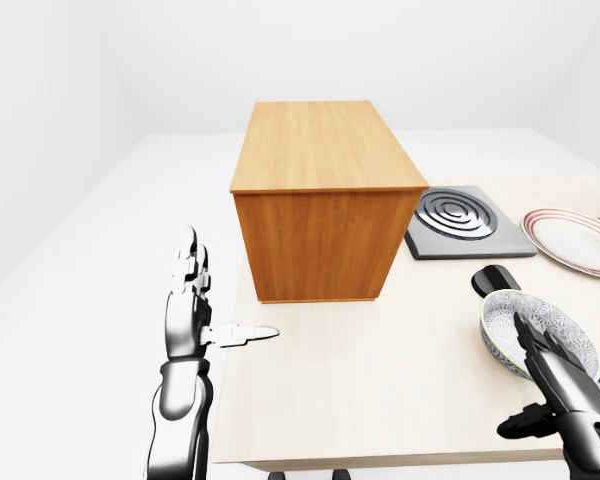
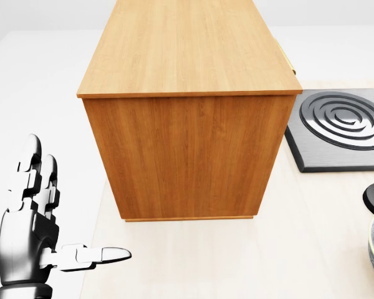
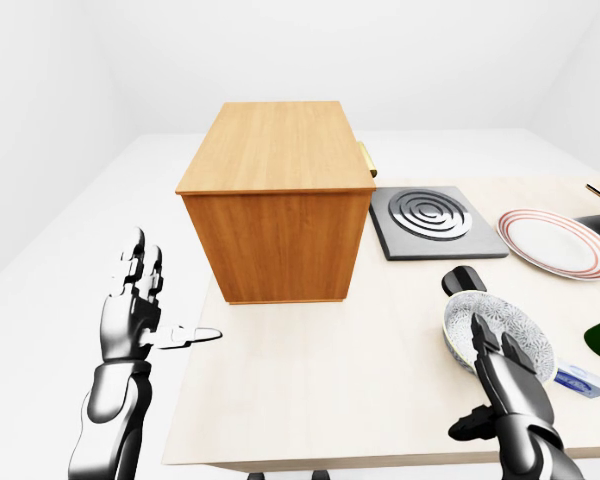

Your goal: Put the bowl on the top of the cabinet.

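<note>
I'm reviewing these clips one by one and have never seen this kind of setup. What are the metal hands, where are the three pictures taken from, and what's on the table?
These are simulator renders from three cameras on a humanoid robot's head, looking out over its own arms. The left hand stands open beside the table, holding nothing. The right hand is open too, its fingers reaching over the patterned bowl without gripping it. On the table stand a wooden cabinet, a grey burner plate with rings and a red-rimmed plate. The head view looks down more closely at the cabinet. The bowl is meant to go on the cabinet's top, which is bare.
</note>
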